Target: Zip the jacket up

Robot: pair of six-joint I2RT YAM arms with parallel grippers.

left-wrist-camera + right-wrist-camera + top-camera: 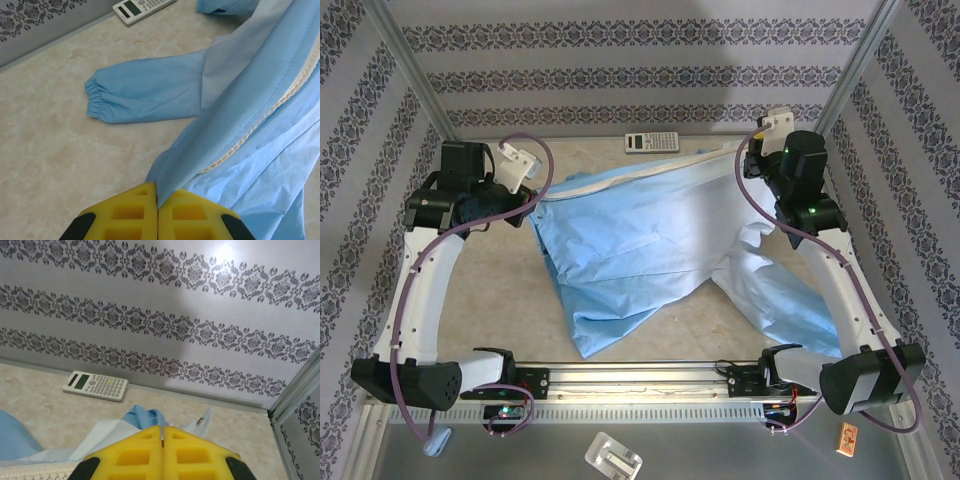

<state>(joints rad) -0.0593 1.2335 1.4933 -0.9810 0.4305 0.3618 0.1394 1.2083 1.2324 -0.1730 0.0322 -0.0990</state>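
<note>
The light-blue jacket [640, 240] lies spread over the middle of the table, its pale zipper strip [650, 168] stretched along the far edge between both grippers. My left gripper [528, 182] is shut on the jacket's left end. In the left wrist view its yellow pads [130, 215] pinch a fold of blue fabric [220, 145], with the zipper teeth [265, 115] running away to the upper right. My right gripper [757, 143] is shut at the strip's right end. There its pads [135, 455] meet over the jacket's edge [145, 417], with a thin dark sliver between them.
A white calculator [651, 142] lies at the far wall, beyond the jacket. A sleeve with an elastic cuff [95, 97] lies flat left of the zipper. A small metal piece [200, 421] shows on pale fabric beside the right pads. Patterned walls close in the table.
</note>
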